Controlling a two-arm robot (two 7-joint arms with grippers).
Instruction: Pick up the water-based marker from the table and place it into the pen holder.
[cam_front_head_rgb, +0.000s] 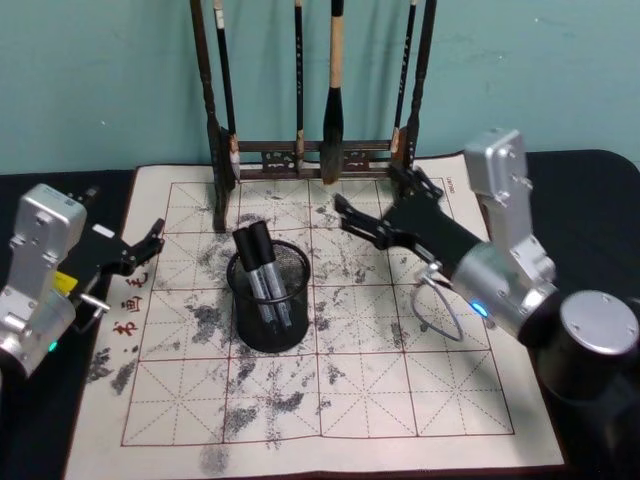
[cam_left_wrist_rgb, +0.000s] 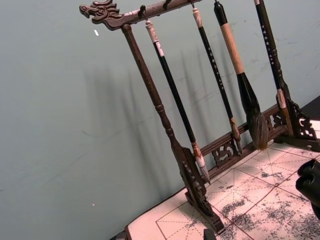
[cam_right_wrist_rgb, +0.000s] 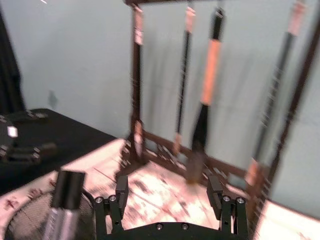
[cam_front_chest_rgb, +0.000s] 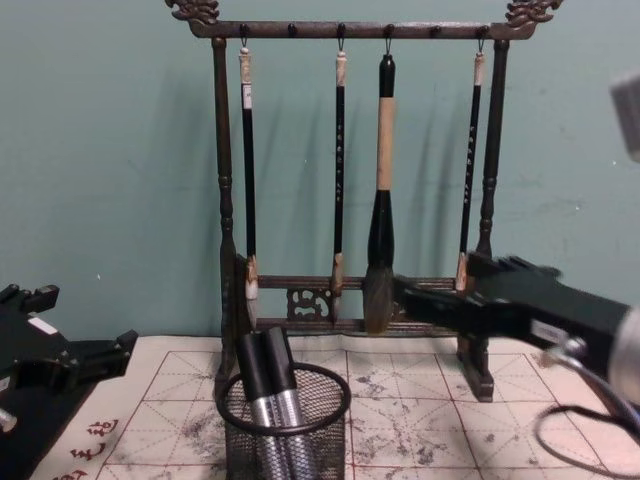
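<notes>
Two water-based markers (cam_front_head_rgb: 262, 272) with black caps and silver barrels stand leaning inside the pen holder (cam_front_head_rgb: 270, 318), a small round black wire-mesh cup that sits on the ink-stained grid paper mat (cam_front_head_rgb: 330, 400) spread over the dark desk (cam_front_head_rgb: 600, 200). From the chest view the markers' caps (cam_front_chest_rgb: 265, 362) lean toward the robot's left and rise above the holder's solid rim (cam_front_chest_rgb: 286, 400). The right tool (cam_front_head_rgb: 345, 215) hangs above the mat, just to the right of and behind the holder, with its fingers released and spread apart and nothing between them; the right wrist view shows the two black fingers (cam_right_wrist_rgb: 121, 189) standing apart, with two marker caps (cam_right_wrist_rgb: 67, 186) and the mesh cup (cam_right_wrist_rgb: 30, 220) low down near them. The left tool (cam_front_head_rgb: 150, 240) sits at the left edge of the mat, beside the red characters (cam_front_head_rgb: 130, 300), well apart from the holder, with its jaws open and empty. Behind the holder, at the far edge of the mat, stands the tall carved wooden brush rack (cam_front_chest_rgb: 222, 200) with four calligraphy brushes (cam_front_chest_rgb: 380, 200) hanging from its top bar against the teal wall (cam_front_head_rgb: 90, 90).
</notes>
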